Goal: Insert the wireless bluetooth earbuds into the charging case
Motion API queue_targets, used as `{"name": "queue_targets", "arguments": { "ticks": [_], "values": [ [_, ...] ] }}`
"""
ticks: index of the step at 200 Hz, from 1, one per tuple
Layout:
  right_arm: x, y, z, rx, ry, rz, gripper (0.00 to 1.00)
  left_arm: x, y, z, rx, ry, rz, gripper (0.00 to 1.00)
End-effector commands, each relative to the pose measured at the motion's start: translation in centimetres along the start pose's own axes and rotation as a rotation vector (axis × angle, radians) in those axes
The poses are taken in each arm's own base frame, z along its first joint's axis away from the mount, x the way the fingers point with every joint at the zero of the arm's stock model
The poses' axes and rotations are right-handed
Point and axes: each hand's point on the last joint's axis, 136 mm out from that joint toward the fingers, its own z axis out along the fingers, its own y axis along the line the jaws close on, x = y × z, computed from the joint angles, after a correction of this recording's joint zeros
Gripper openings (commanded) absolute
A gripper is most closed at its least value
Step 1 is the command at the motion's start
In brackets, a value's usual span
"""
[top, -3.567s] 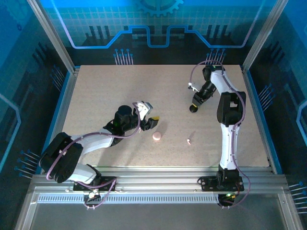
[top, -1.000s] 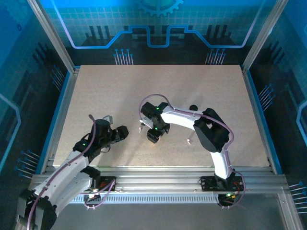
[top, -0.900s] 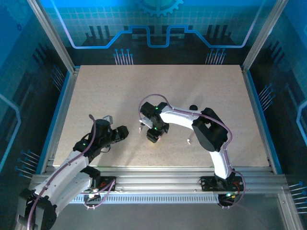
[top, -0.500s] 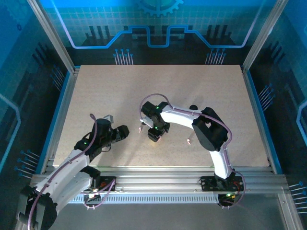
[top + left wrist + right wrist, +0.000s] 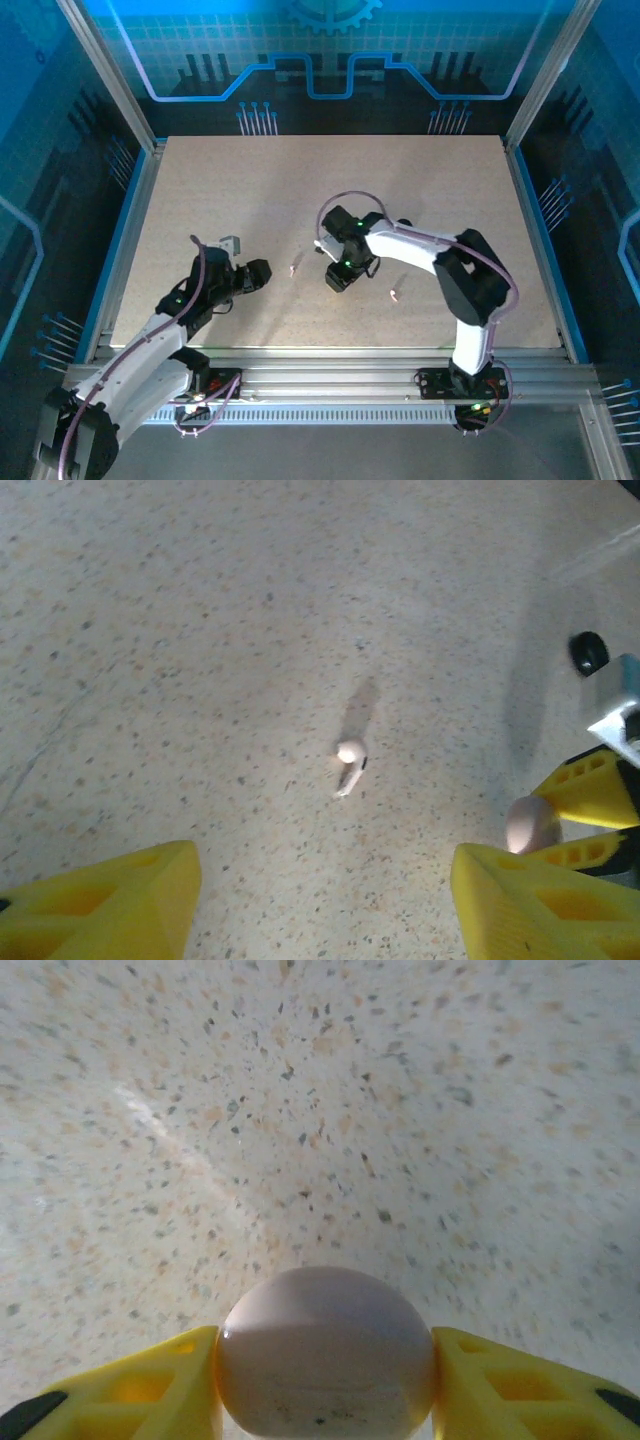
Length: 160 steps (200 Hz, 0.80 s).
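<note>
The charging case (image 5: pixel 325 1352) is pinched between the right jaws, its round sides touching both yellow fingers (image 5: pixel 150 1385) close over the speckled bench (image 5: pixel 300 1110). One earbud (image 5: pixel 348 765) lies on the bench ahead of the left jaws, which are spread wide and well clear of it. A second earbud (image 5: pixel 395 294) lies just right of the right wrist. The right arm (image 5: pixel 410 245) bends up from its near-right base and reaches left to mid-bench. The left arm (image 5: pixel 150 335) stretches low from the near left toward the middle.

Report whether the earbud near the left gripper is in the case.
Out: the earbud lies on the table, apart from the charging case held in the jaws of the right gripper.
</note>
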Motion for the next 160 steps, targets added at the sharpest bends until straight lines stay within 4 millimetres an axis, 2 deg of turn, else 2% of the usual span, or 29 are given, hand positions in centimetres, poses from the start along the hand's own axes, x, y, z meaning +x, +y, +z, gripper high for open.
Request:
{"name": "queue_targets", "arguments": {
  "ticks": [1,32,54,58,89,115,160],
  "values": [
    [-3.0,1.9,-3.9,-0.135,-0.24,0.054,0.49,-0.8,-3.5,-0.6,0.163,-0.081,0.171,0.66],
    [-4.7,3.4,-7.2,-0.272,-0.482,0.174,0.49,0.0,-7.3,-1.6,0.36,-0.238,0.423,0.65],
    [-5.5,3.6,-9.4,-0.319,-0.628,0.263,0.49,0.9,-8.3,-2.2,0.453,-0.337,0.539,0.64],
    [-5.1,3.4,-9.2,-0.321,-0.637,0.29,0.48,1.2,-8.5,-2.4,0.471,-0.347,0.561,0.64],
    [-5.3,3.4,-11.6,-0.387,-0.782,0.402,0.46,2.5,-9.7,-2.9,0.546,-0.387,0.728,0.63],
    [-5.6,3.6,-12.9,-0.444,-0.842,0.479,0.47,2.8,-10.8,-2.8,0.585,-0.383,0.801,0.61],
    [-6.6,5.5,-14.6,-0.498,-0.901,0.525,0.47,2.2,-12.6,-2.1,0.599,-0.426,0.83,0.6]
  ]
}}
